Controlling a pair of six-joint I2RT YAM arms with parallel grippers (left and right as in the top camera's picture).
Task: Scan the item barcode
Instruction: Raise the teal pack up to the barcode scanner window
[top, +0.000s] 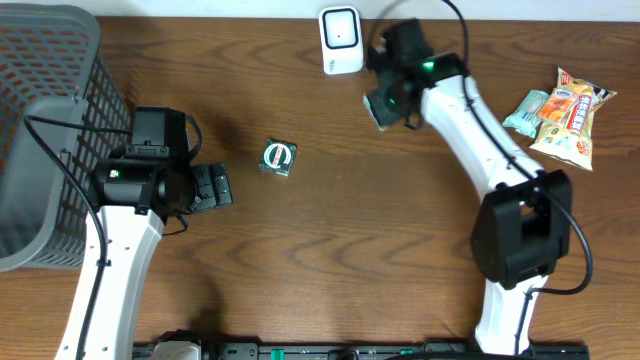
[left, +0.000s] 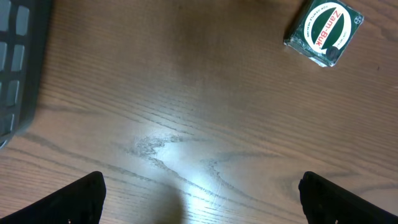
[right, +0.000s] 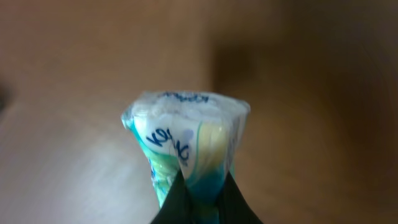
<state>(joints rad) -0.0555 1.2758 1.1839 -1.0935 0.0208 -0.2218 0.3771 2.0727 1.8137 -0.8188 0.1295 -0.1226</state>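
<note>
The small teal-and-white wrapped packet (right: 186, 143) is pinched by one end in the shut right claw (right: 194, 198), held above the surface (top: 350, 250) just beside the white scanner (top: 341, 40). It looks light, soft and crinkly, so the flattened end seam seems the surest hold. The left claw (left: 202, 199) gapes wide and empty near the Zam-Buk tin (left: 324, 32).

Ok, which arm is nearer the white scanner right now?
Right. The right arm holds a packet just beside the scanner, jaws shut on it; the left arm is far off by the basket, jaws open.
</note>
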